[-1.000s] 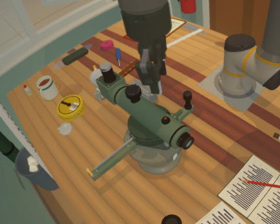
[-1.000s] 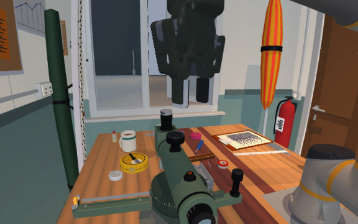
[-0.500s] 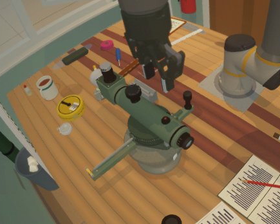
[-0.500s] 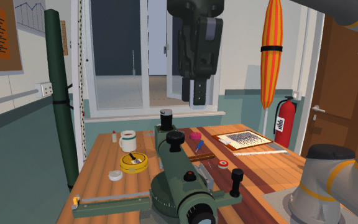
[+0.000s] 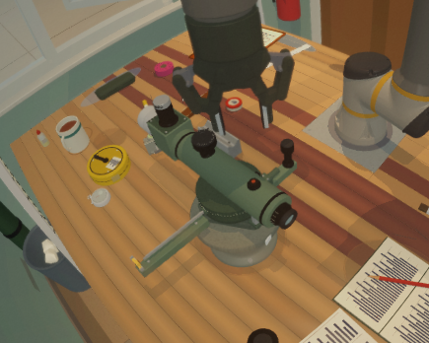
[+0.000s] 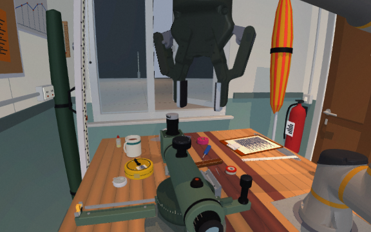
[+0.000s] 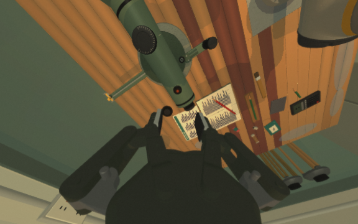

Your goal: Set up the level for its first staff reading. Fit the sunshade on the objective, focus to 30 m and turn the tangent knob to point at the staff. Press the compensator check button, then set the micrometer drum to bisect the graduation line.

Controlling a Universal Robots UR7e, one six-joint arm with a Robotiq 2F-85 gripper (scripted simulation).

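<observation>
The green level [image 5: 227, 173] [image 6: 185, 183] [image 7: 157, 59] stands on its round base in the middle of the wooden bench. A black focus knob [image 5: 203, 141] [image 6: 181, 144] sits on top of its barrel. A small black drum [image 5: 165, 110] [image 6: 172, 123] stands on the box at its far end. A red button [image 5: 253, 183] [image 6: 196, 182] [image 7: 177, 90] sits near the eyepiece end. The tangent knob [image 5: 287, 152] [image 6: 245, 188] [image 7: 210, 42] stands on a side bracket. My gripper [image 5: 241, 119] [image 6: 199, 96] [image 7: 177, 119] hangs open and empty above the barrel, well above the focus knob.
Behind the level lie a pink roll [image 5: 163, 68], a red-and-white roll [image 5: 233, 104] and a clipboard [image 6: 251, 143]. A mug [image 5: 73, 133], a yellow tape [image 5: 108, 164] and a white cap [image 5: 99, 197] sit to its left. My arm's base [image 5: 365, 99] stands to the right. Papers with a red pencil [image 5: 404, 282] lie at the front.
</observation>
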